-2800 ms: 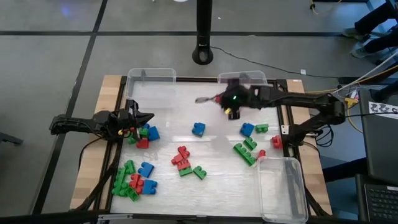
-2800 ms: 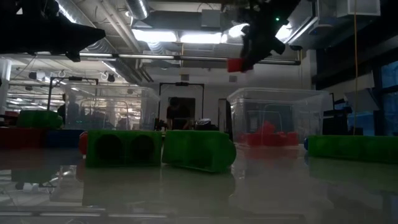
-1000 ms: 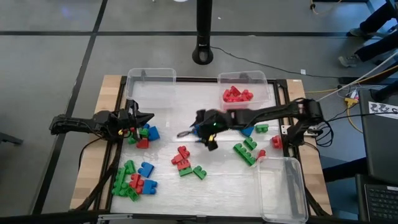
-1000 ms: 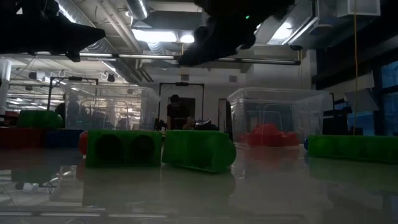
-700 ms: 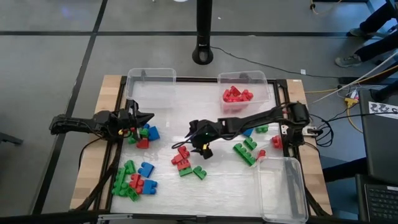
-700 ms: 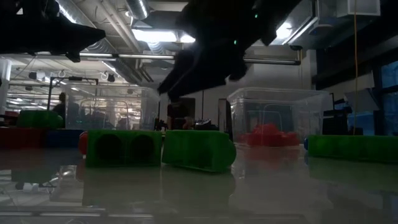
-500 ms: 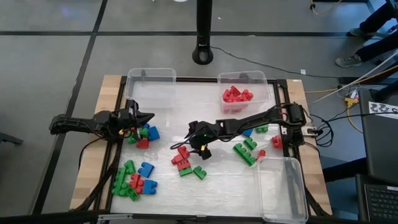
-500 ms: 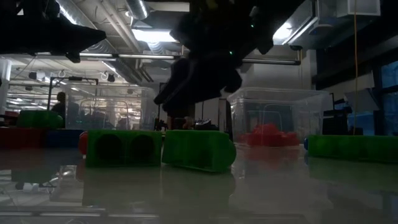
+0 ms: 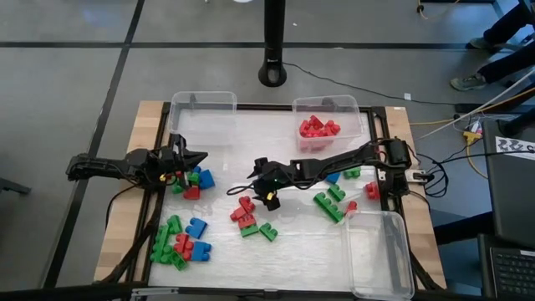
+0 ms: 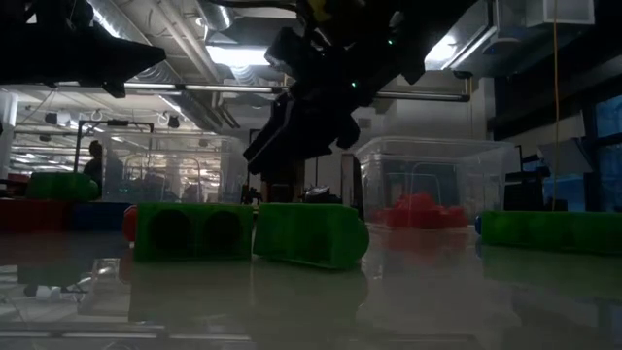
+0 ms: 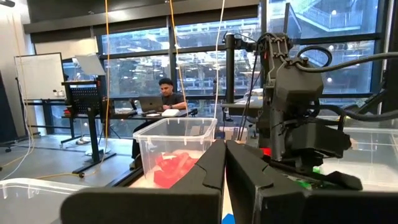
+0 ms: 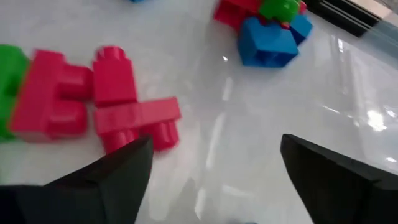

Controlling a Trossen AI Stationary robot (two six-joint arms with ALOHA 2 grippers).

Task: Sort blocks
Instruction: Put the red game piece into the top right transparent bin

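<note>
While the left hand (image 9: 199, 156) waits shut and empty at the table's 9 o'clock edge, the right hand (image 9: 242, 187) hangs near the table (image 9: 292, 242) centre with its fingers (image 12: 106, 177) spread wide and holding nothing, poised over a cluster of red blocks (image 12: 93, 99) lying just toward 6 o'clock of it. Other blocks lie scattered: a mixed heap (image 9: 177, 242) toward 7 o'clock, green pieces (image 9: 330, 202) toward 4 o'clock, and sorted red ones in the clear bin (image 9: 327, 107) at 1 o'clock. The red pieces touch one another and a green block (image 12: 9, 87), so a closing grasp could catch two at once or nudge the green neighbour; the hand's height above them appears small, though this is hard to judge.
</note>
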